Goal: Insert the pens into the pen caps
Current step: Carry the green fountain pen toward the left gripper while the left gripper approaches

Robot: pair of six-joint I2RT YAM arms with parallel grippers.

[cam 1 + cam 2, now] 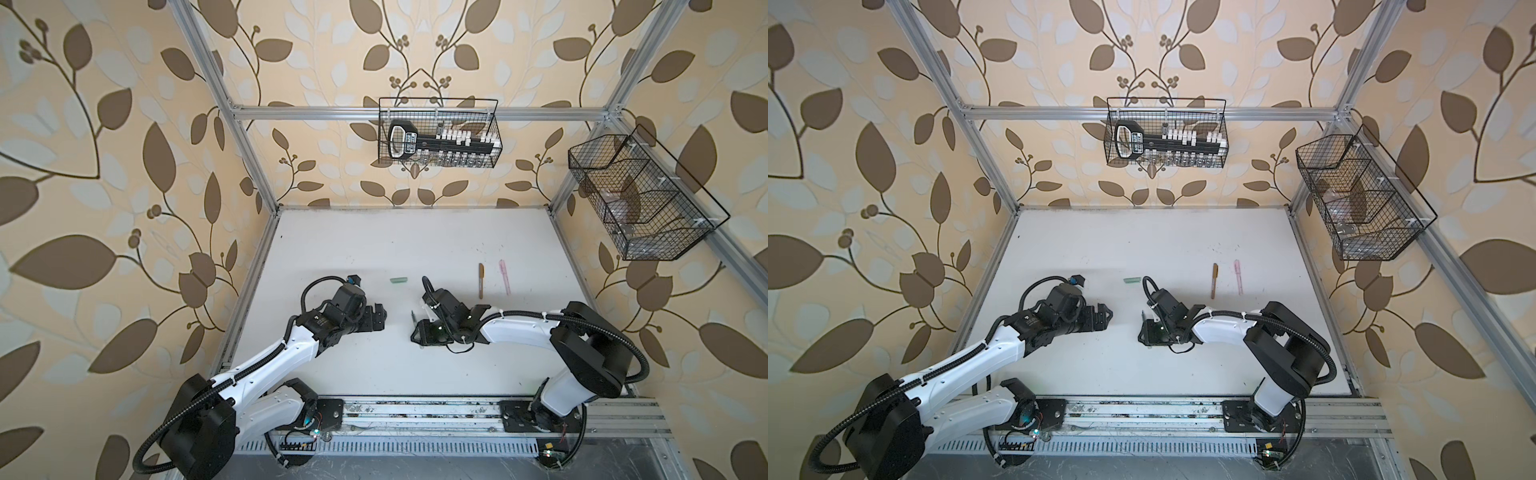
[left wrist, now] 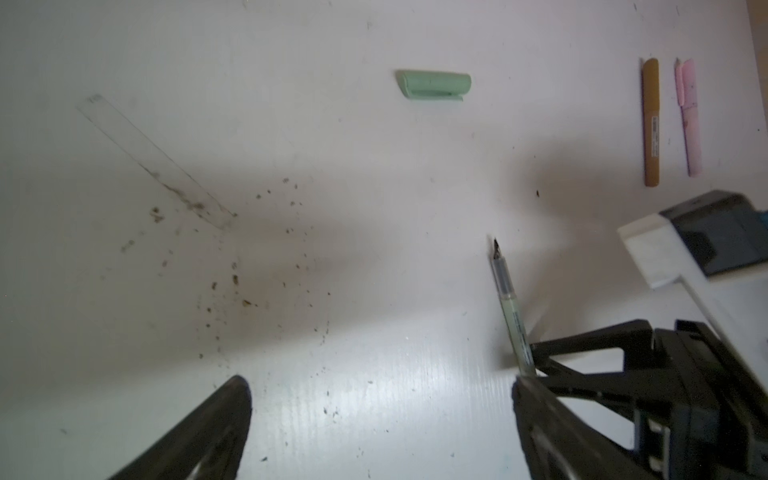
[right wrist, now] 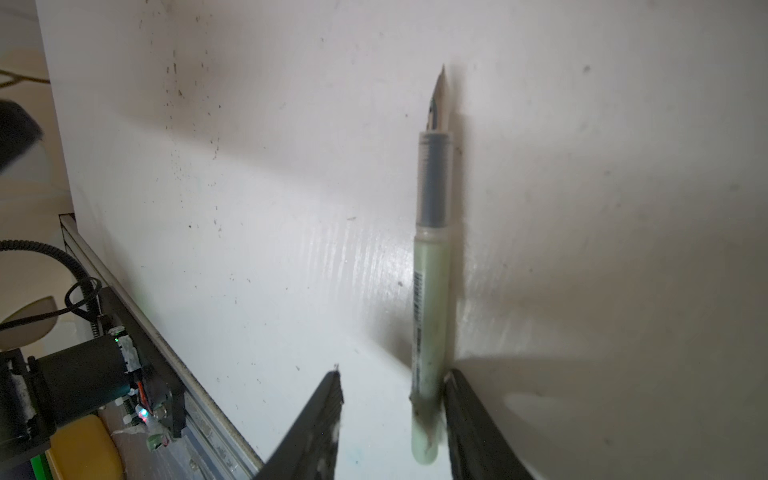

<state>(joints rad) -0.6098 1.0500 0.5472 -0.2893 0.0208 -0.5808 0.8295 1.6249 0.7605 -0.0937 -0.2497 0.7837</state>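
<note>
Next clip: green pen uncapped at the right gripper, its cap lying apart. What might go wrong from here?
The pale green uncapped pen touches only one of the right gripper's fingers, with a gap to the other; it may roll out of line.
Its bare dark nib is close to the white table and could mark it.
The short green cap lies crosswise to the pen; the open left gripper may seat it askew.

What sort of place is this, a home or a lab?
Probably a robot test cell, not a home: an aluminium frame backed with leaf wallpaper, a left arm and right arm bolted to a rail by the white table, and a wire basket hung on the frame.
</note>
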